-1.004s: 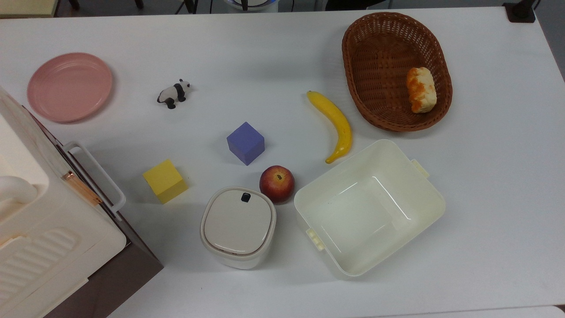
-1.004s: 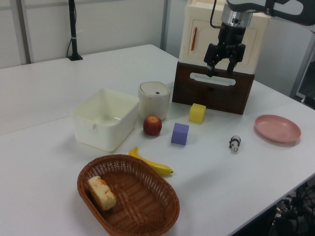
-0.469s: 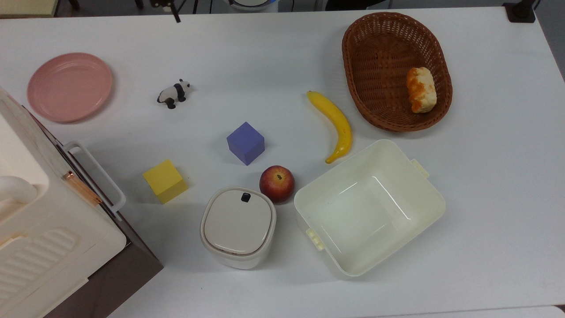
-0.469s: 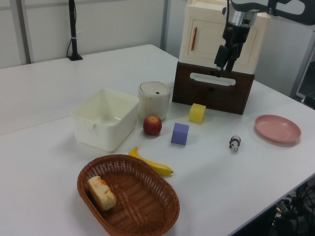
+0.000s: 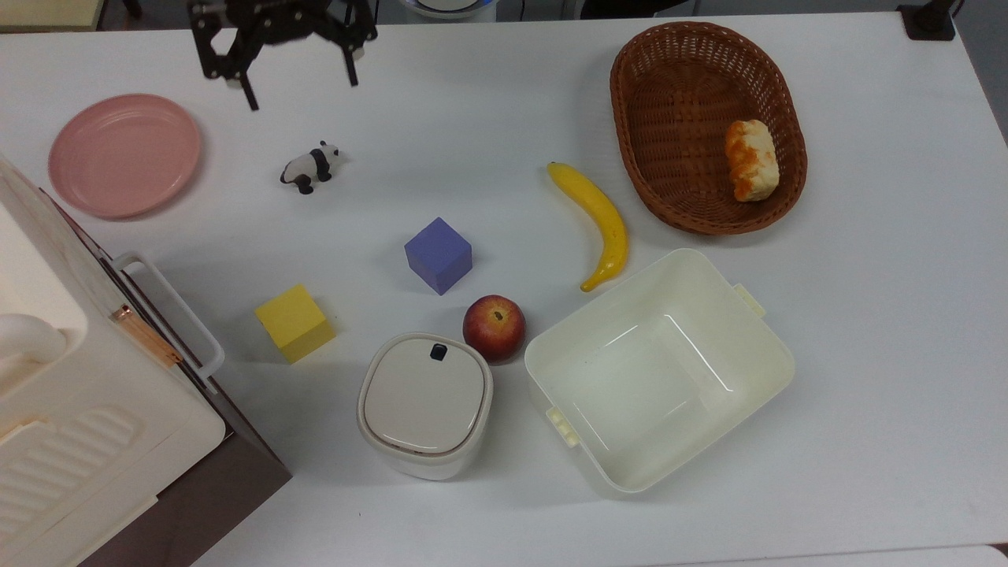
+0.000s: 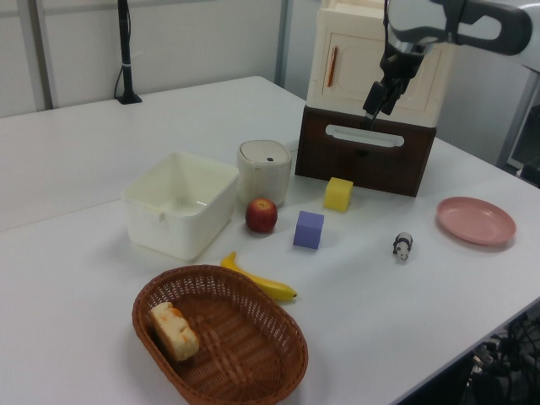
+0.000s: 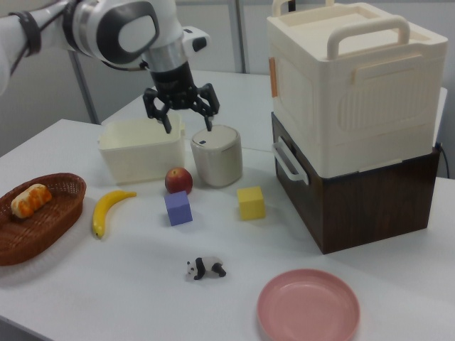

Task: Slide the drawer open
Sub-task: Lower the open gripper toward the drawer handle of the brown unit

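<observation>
One drawer [image 7: 334, 206], dark brown with a white loop handle [image 7: 287, 160], sits shut beneath a cream appliance [image 7: 352, 78] at the desk's [image 5: 488, 102] edge. The end effector [image 7: 188, 116] hangs in the air with its two fingers spread wide apart, holding nothing, clear of the handle. In the right view it lies well to the handle's left, in front of the cream tub [image 7: 138, 149] and a lidded canister [image 7: 217, 156]. The left view sets it just above the handle [image 6: 364, 135], against the appliance front [image 6: 371, 59], with the fingers hard to separate. From the top view the end effector [image 5: 299, 90] appears near the far edge, right of the pink plate [image 5: 124, 154] and just above the panda figure [image 5: 309, 167], and the drawer handle [image 5: 173, 311] lies well below it.
</observation>
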Tool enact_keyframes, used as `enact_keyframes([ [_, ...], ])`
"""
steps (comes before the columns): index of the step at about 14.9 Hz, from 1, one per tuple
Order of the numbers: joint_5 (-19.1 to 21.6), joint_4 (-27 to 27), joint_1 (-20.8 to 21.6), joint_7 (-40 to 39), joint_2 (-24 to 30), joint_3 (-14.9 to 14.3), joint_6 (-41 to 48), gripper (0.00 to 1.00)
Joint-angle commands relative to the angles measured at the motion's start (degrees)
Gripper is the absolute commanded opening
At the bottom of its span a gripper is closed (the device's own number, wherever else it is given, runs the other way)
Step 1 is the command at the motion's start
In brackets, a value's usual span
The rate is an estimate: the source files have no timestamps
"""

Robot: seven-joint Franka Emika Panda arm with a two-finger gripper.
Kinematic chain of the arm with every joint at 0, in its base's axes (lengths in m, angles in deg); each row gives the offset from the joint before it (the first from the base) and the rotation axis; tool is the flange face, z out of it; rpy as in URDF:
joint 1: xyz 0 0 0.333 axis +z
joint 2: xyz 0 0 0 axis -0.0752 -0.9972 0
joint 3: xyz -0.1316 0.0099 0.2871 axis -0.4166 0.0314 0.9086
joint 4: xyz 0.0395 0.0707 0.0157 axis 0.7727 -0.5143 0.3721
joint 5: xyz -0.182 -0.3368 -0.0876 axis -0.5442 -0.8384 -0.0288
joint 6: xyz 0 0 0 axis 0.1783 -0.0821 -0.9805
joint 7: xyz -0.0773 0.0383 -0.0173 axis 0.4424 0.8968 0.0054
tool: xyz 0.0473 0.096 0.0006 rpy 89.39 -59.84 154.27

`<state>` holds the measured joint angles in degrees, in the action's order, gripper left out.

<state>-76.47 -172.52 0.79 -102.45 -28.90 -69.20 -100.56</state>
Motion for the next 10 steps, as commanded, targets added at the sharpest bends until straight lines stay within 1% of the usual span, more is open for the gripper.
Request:
enact_keyframes([
  [1, -2.0, 0.7, -0.4, -0.9, -3.0, 0.2, -3.5, 1.0],
  [4, -3.1, 1.7, -0.6, -0.8, -4.8, 0.2, -4.9, 1.0],
  [7, -3.3, 1.8, -1.3, -0.8, -6.9, 0.1, -7.9, 1.0],
  [8, -3.3, 3.8, -2.5, -0.8, -8.6, 0.1, -8.2, 1.0],
  [10, -3.3, 6.2, -3.1, -0.8, -11.1, 0.1, -8.3, 1.0],
])
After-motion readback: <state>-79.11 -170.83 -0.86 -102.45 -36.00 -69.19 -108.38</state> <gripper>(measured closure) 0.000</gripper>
